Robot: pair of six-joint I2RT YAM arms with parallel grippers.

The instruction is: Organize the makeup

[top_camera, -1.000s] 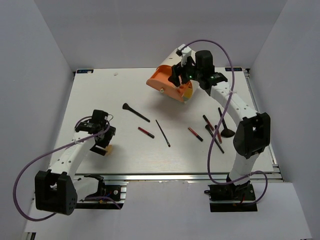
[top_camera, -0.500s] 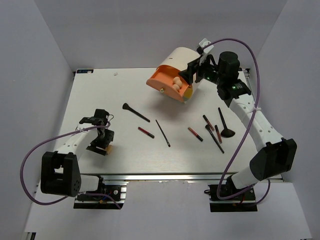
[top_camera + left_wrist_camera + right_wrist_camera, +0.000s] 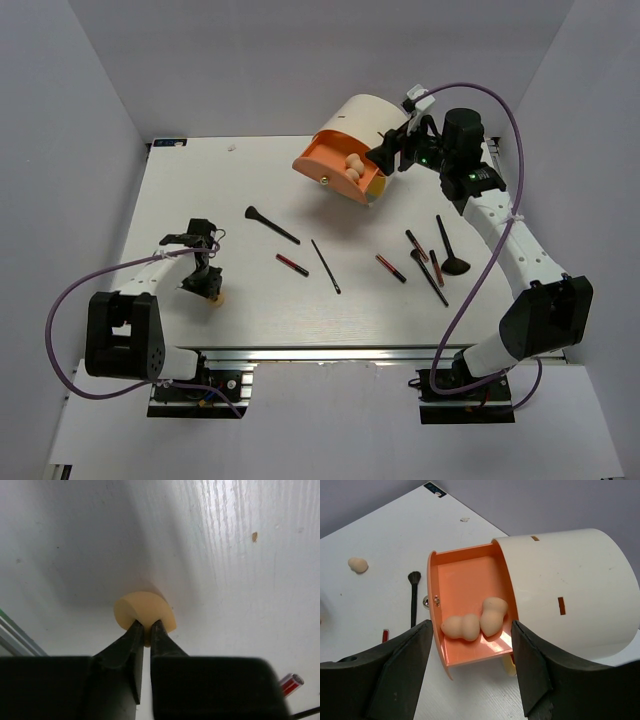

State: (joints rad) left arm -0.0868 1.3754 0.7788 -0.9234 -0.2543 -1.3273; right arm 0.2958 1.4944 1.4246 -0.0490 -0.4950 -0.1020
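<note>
pinching a sponge (image 3: 145,611), left gripper (image 3: 145,628); right gripper (image 3: 471,626) spread wide facing two sponges (image 3: 492,615) in drawer (image 3: 465,577).

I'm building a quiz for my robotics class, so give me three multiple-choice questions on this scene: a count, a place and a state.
1. How many sponges lie in the open orange drawer? A one; B two; C four.
2. Where is the beige sponge that the left fingers pinch? A on the table; B in that drawer; C held high in the air.
3. The right fingers are: A shut tight, empty; B shut on a sponge; C open, empty.
Answers: 1B, two lie side by side; 2A, it sits on the white tabletop; 3C, they stand apart with nothing between.
</note>
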